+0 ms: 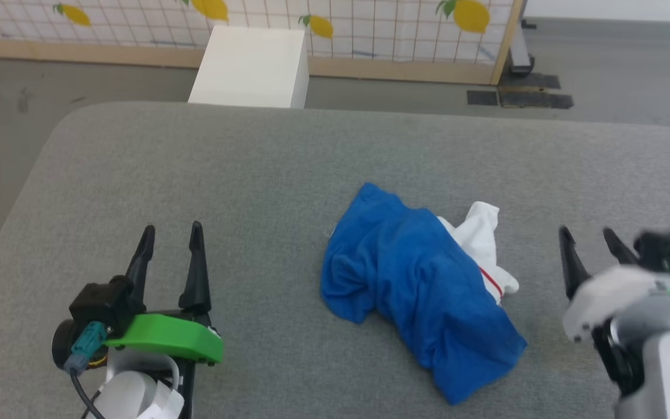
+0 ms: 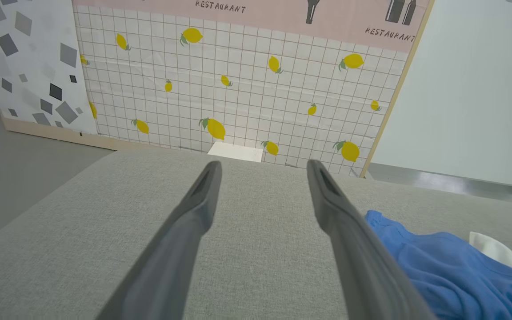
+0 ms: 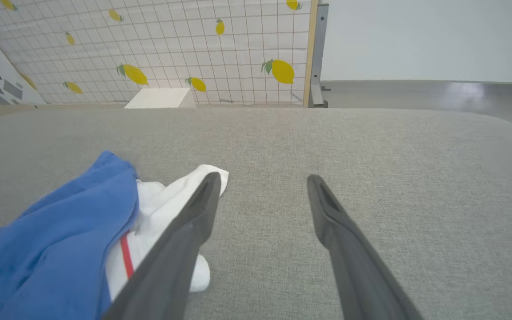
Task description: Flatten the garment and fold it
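Head view: crumpled royal-blue jersey T-shirt (image 1: 416, 291), white red-striped sleeve showing, is lying bunched on the grey fabric surface (image 1: 253, 163) between left gripper (image 1: 173, 227) and right gripper (image 1: 584, 231). Both sets of jaws are standing released, empty. If you pinch stacked layers, you're likely dragging the heap, not flattening it.

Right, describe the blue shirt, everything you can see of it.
The garment is a royal-blue T-shirt of soft, thin jersey. It lies crumpled in a heap on the grey fabric surface and is not yet flattened. A white sleeve with a thin red stripe pokes out from under the blue on the robot's right. The left gripper and right gripper stand open on either side, apart from it.
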You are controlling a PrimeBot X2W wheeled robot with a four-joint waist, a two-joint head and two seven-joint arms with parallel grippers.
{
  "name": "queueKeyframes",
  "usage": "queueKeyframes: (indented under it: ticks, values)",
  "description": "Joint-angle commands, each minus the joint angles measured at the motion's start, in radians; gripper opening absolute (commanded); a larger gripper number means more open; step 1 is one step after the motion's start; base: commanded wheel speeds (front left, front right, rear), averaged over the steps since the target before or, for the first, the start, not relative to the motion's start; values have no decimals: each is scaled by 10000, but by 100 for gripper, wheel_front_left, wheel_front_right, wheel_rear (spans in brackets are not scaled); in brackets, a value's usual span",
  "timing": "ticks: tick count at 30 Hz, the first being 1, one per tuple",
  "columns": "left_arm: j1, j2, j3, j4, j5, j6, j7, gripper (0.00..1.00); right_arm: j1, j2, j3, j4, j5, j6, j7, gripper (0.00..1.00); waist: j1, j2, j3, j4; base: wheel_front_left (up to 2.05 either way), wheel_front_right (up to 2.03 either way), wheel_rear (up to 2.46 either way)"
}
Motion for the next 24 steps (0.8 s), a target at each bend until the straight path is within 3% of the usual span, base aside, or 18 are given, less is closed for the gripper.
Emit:
queueKeyframes:
  ticks: [1, 6, 11, 24]
  values:
    - [152, -130, 119, -123, 100, -60, -45, 100, -506, -6, 91, 96, -237, -15, 489, 100, 0, 0, 357, 298, 0, 0, 0]
    - [220, -534, 375, -408, 404, -313, -46, 100, -2227, -374, 611, 866, -647, -15, 3003, 100, 0, 0, 1028, 736, 0, 0, 0]
    - [13, -959, 496, -489, 718, -619, -46, 100, -3517, -1212, 1358, 1688, -817, -15, 4924, 100, 0, 0, 1681, 1314, 0, 0, 0]
    - [-266, -1813, 870, -126, 1209, -1358, -47, 100, -3893, -2144, 3110, 2721, -161, -15, 6335, 100, 0, 0, 2411, 2011, 0, 0, 0]
